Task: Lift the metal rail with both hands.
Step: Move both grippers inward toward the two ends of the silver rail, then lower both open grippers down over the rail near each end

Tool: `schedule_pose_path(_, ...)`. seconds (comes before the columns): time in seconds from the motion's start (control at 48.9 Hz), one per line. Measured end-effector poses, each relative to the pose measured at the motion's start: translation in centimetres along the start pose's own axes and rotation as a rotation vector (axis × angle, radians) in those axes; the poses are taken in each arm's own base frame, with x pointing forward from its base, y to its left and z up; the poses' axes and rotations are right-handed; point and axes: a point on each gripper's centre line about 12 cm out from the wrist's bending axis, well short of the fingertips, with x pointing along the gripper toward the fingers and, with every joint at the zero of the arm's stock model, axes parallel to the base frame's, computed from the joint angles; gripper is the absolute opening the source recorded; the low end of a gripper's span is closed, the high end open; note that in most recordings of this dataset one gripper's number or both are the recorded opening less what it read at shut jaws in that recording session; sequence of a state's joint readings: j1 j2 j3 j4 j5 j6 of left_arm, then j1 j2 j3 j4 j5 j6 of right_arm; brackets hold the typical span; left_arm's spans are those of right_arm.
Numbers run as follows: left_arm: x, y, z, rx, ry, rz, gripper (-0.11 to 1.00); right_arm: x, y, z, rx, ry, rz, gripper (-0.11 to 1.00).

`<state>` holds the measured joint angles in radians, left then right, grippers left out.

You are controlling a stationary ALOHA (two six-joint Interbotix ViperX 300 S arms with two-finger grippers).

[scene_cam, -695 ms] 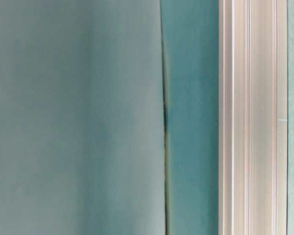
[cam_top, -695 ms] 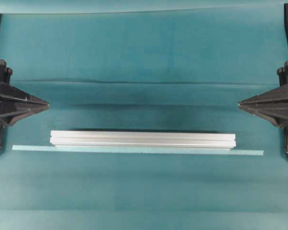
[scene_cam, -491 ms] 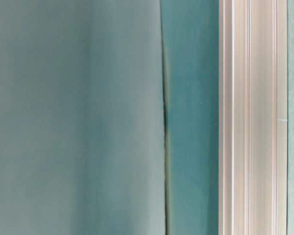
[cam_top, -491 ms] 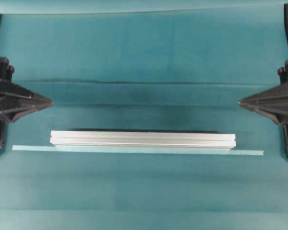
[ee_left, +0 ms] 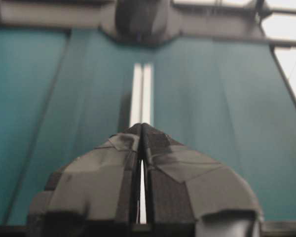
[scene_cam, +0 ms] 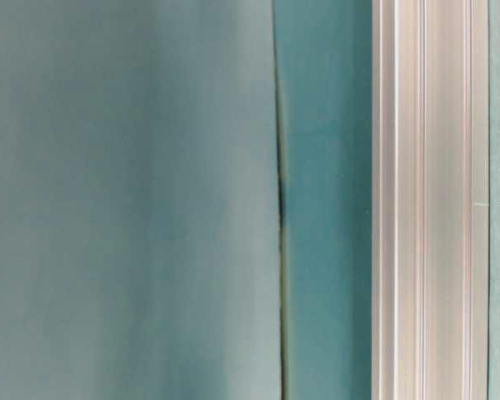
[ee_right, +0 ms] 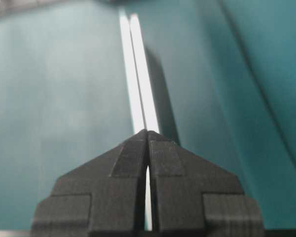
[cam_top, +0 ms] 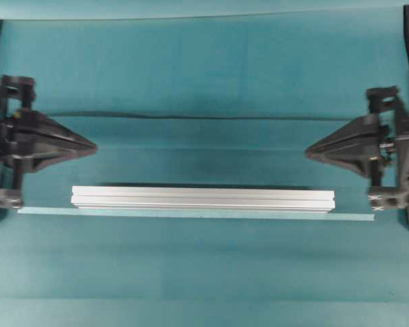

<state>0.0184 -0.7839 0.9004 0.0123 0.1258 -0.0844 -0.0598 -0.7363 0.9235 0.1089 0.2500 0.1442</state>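
the metal rail (cam_top: 203, 198) lies flat on the desk (cam_top: 204, 82), just beside the pale strip (cam_top: 351, 216). left gripper (cam_top: 94, 146) and right gripper (cam_top: 308, 150) hover high above the desk, jaws pressed together; unless they spread, they may shove it askew

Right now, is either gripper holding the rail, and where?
Nothing is held. The left gripper and right gripper are both shut and clear of the metal rail, which lies on the table.

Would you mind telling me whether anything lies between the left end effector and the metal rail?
Nothing: in the overhead view only bare teal cloth separates the shut left end effector from the metal rail, which lies flat and untouched.
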Motion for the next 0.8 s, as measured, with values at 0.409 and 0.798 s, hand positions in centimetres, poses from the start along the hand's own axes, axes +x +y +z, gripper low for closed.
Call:
schedule_pose_path(0.409, 5.1, 0.1, -1.8, -0.006, 0.379, 0.031, -0.02, 5.1, 0.0, -0.9, 0.039, 0.354, -0.066, 0.0)
schedule_pose_path(0.798, 9.2, 0.2, -3.5, 0.037, 0.69, 0.046, -0.02, 9.6, 0.8, -1.1, -0.121, 0.691, -0.062, 0.0)
